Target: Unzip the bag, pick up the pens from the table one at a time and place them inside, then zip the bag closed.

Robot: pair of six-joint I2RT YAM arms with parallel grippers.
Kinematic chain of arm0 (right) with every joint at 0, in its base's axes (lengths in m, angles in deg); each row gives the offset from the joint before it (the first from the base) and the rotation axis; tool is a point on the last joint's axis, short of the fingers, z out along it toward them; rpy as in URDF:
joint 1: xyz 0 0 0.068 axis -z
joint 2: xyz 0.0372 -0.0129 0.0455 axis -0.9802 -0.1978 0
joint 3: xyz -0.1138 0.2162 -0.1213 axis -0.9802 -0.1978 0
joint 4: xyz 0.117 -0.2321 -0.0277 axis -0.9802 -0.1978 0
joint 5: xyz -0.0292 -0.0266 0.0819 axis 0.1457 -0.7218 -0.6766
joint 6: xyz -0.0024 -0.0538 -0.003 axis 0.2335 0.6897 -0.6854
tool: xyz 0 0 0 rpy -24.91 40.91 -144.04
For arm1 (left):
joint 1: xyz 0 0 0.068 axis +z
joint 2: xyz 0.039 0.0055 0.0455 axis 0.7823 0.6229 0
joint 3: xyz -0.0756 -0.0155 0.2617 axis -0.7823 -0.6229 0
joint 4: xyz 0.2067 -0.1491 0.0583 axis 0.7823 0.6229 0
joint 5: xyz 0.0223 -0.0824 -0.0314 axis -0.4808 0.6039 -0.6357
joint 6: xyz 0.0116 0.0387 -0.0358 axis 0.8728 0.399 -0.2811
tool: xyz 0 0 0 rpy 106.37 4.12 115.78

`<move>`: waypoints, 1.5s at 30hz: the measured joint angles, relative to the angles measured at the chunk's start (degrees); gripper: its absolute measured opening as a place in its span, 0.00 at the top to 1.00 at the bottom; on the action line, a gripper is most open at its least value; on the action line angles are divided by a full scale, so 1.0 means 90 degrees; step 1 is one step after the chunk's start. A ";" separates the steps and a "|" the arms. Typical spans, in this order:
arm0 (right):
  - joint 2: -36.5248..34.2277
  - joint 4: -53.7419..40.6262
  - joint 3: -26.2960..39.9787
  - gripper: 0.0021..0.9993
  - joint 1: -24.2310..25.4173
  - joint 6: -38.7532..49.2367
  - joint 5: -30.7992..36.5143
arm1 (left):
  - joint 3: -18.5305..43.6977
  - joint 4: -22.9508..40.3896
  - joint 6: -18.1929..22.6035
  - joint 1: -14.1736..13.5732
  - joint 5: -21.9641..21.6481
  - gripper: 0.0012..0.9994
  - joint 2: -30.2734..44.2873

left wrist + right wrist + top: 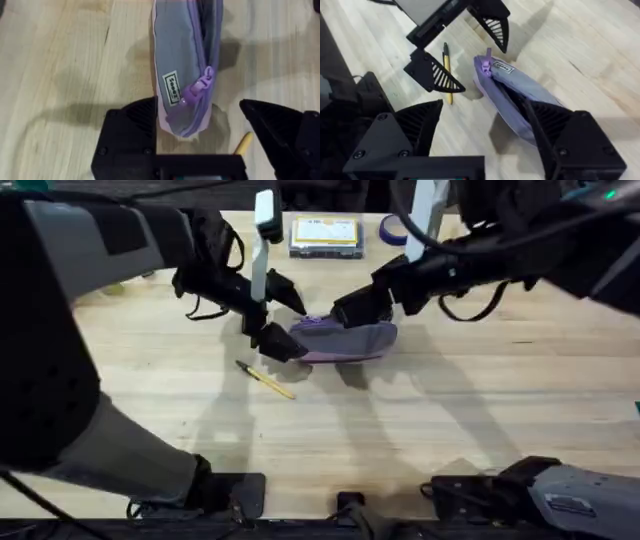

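Observation:
The grey bag (pixel 350 340) with lilac edging lies mid-table, its purple zipper pull (pixel 200 86) at the end toward my left arm. My left gripper (pixel 292 325) is open and straddles that end, one finger (pixel 132 125) on each side of the bag (pixel 180 55), without pinching it. My right gripper (pixel 352 310) is open over the bag's other half, well above the fabric (pixel 520 90). A yellow pen (pixel 266 380) with a dark tip lies on the table (pixel 480 410) just in front of the left gripper; the right wrist view has the pen (pixel 447 75) beside the left gripper's fingers (pixel 437 75).
A flat clear box with a yellow label (pixel 325 235) and a purple tape roll (pixel 392 228) sit at the table's far edge. The front and right of the tabletop are bare wood.

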 joint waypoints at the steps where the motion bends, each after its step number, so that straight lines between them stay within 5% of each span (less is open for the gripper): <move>1: 0.0000 -0.0185 0.0135 0.00 0.0000 0.0128 0.0090 | 0.0000 0.0031 -0.0002 0.0018 -0.0007 0.00 -0.0083; 16: 0.0007 -0.0778 0.0953 0.00 0.0000 0.2033 0.1318 | 0.0000 0.0844 0.0020 0.0818 -0.0044 0.00 -0.2263; 27: 0.0007 -0.0777 0.0953 0.02 0.0000 0.3889 0.1443 | 0.0000 0.0901 0.0020 0.0878 -0.0131 0.01 -0.2345; 42: 0.0007 -0.0765 0.0953 0.00 0.0000 0.4283 0.1447 | 0.0000 0.0900 0.0020 0.0878 -0.0131 0.01 -0.2345; 45: 0.0007 -0.0733 0.0953 0.17 0.0000 0.4332 0.1449 | 0.0000 0.0900 0.0020 0.0878 -0.0131 0.01 -0.2345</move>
